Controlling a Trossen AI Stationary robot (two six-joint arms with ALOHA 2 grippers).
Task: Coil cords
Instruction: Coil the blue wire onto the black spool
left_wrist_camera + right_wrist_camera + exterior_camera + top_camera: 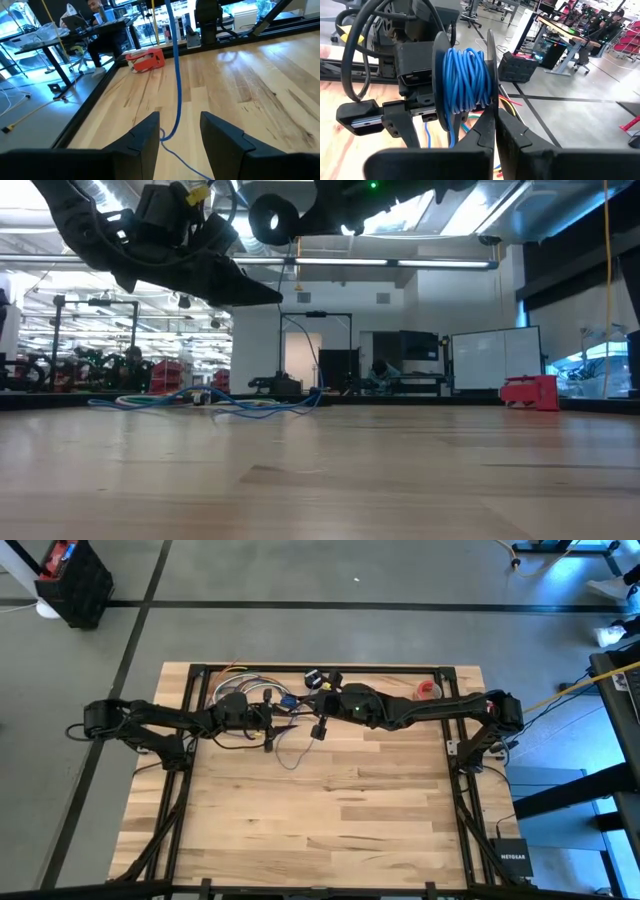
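Spool (465, 82) wound with blue cord (467, 75), pinched by right gripper (495, 120).

There were two dark arms over the table, so two grippers — the left gripper (178, 131) and the right gripper (495, 125). One black spool (464, 85) showed, wound with one blue cord (176, 80). One loose bundle of multicoloured cables (215, 401) lay on the one wooden table (330, 810). One small red object (145, 60) sat near the table's edge — and one person (92, 6) sat at a desk beyond.
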